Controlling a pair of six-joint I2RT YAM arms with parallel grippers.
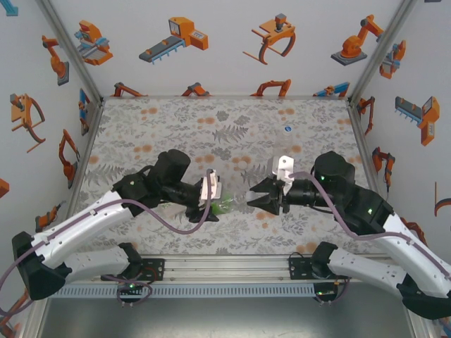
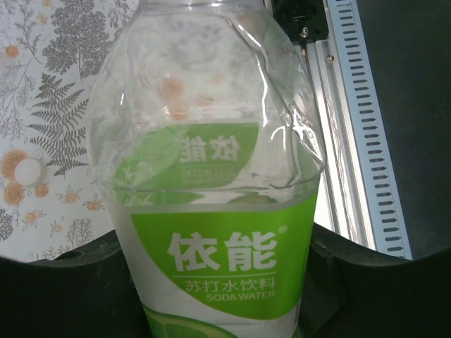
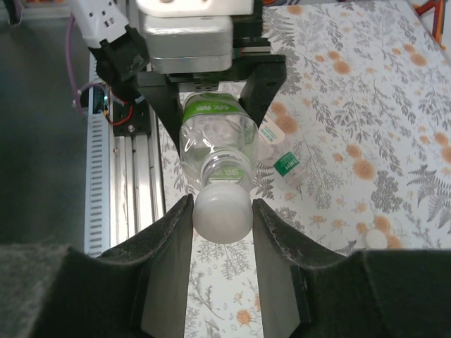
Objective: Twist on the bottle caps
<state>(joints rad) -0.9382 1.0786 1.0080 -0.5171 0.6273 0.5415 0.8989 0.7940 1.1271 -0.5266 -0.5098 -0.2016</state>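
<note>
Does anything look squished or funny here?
Yes. The labelled bottle clamped in the left gripper has creases and dents in its clear upper part, as if squashed. The white cap in the right gripper is not yet over the bottle's open mouth.

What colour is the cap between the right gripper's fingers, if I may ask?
White cap, clearest in the right wrist view.

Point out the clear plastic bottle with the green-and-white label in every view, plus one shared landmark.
Top external: the clear plastic bottle with the green-and-white label, centre of the picture, held at a tilt.
Left wrist: the bottle, centre, close up, label facing the camera.
Right wrist: the bottle, upper centre, behind the round white plastic cap.
Shared landmark: the slotted metal rail: bottom, right, left in turn.
</note>
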